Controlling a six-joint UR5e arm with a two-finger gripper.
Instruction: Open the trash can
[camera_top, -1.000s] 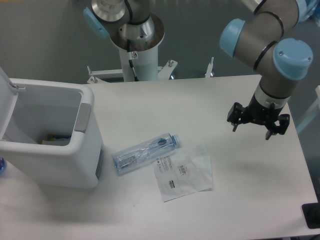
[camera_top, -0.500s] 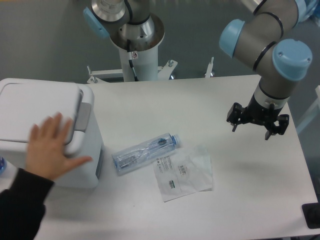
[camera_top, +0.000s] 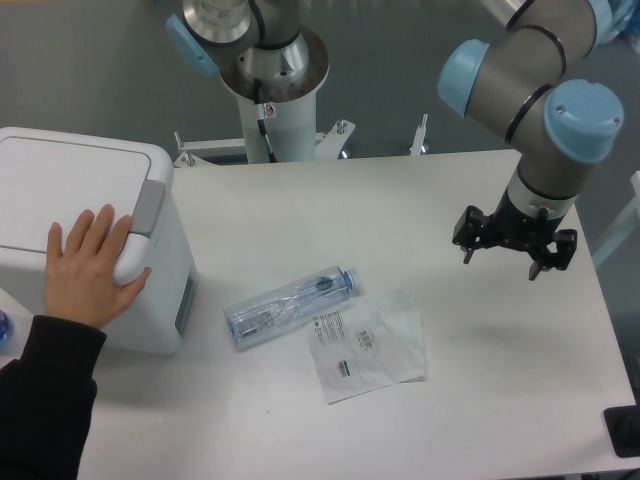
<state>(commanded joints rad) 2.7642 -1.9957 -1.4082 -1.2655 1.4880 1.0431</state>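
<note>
The trash can sits at the left edge of the frame on the white surface, its flat lid down and the grey push tab showing at the right rim. A second ago the lid stood open and the bin's inside showed; half a second ago it was already shut under a person's palm, and since then the whole bin has slid a little farther left and up. The person's hand (sleeve black, entering from the lower left corner) lies flat on the lid's near right corner.

The robot's hand hangs at the right of the frame, well apart from the bin, unmoved across all three pictures, its fingers spread and holding nothing.

A crushed clear plastic bottle and a clear plastic pouch lie mid-frame, unmoved.
</note>
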